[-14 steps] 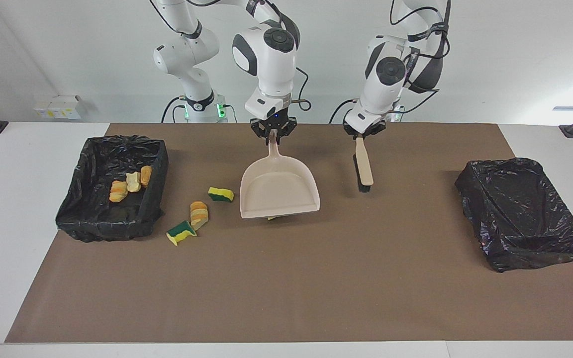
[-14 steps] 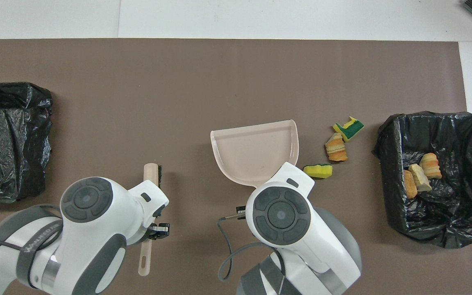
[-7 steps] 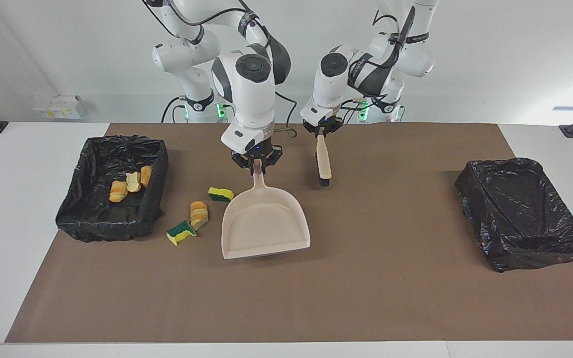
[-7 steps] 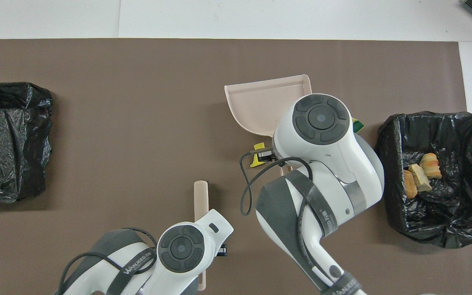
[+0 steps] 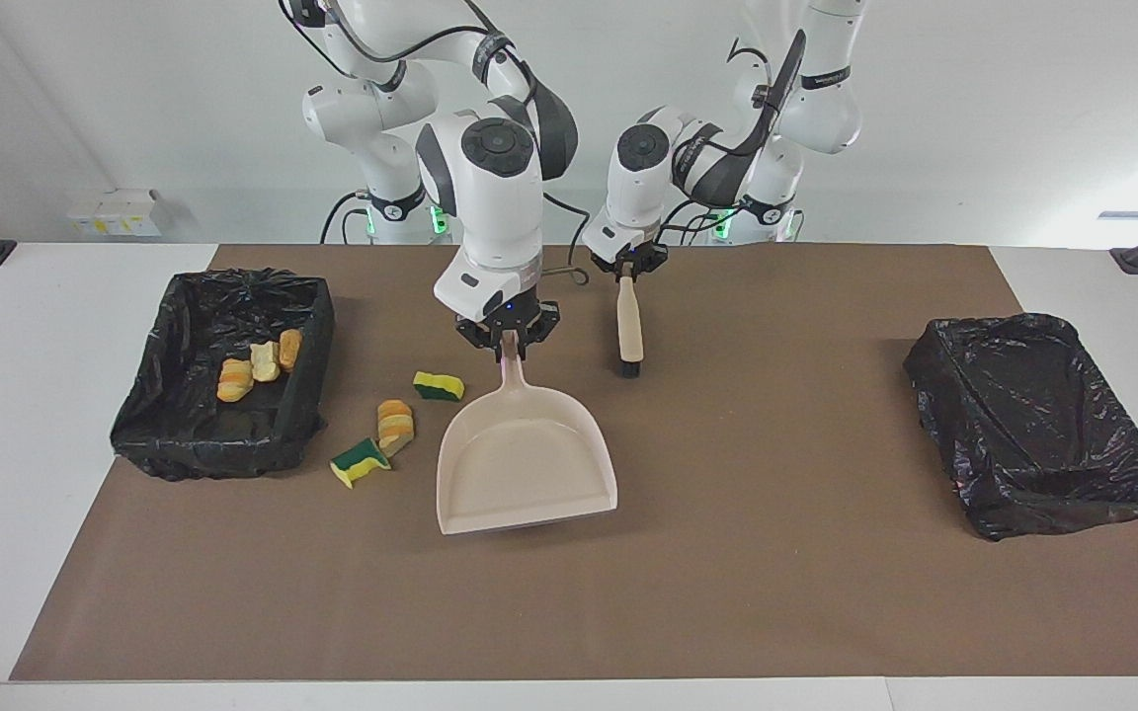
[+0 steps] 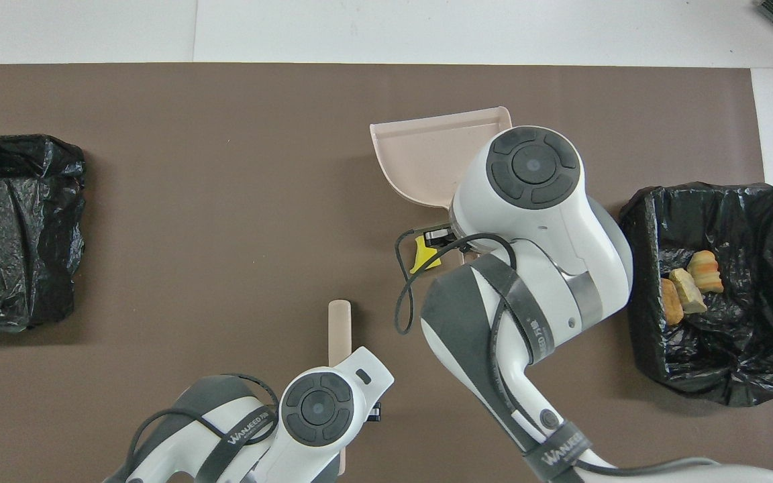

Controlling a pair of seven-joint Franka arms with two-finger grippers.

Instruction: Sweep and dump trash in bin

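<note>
Both arms mid-table, tools gripped.
Left gripper [image 5: 630, 270] clamped on brush [image 5: 629, 327] handle, bristles down; right gripper [image 5: 509, 339] clamped on dustpan [image 5: 527, 465] handle. Four scraps [image 5: 394, 427] loose on mat beside dustpan, three more in lined bin [image 5: 166, 439].

I saw even, bright light from above; soft short shadows lay under the dustpan [image 5: 527, 464], and the black bin liner [image 5: 1038, 420] showed small glare.
</note>
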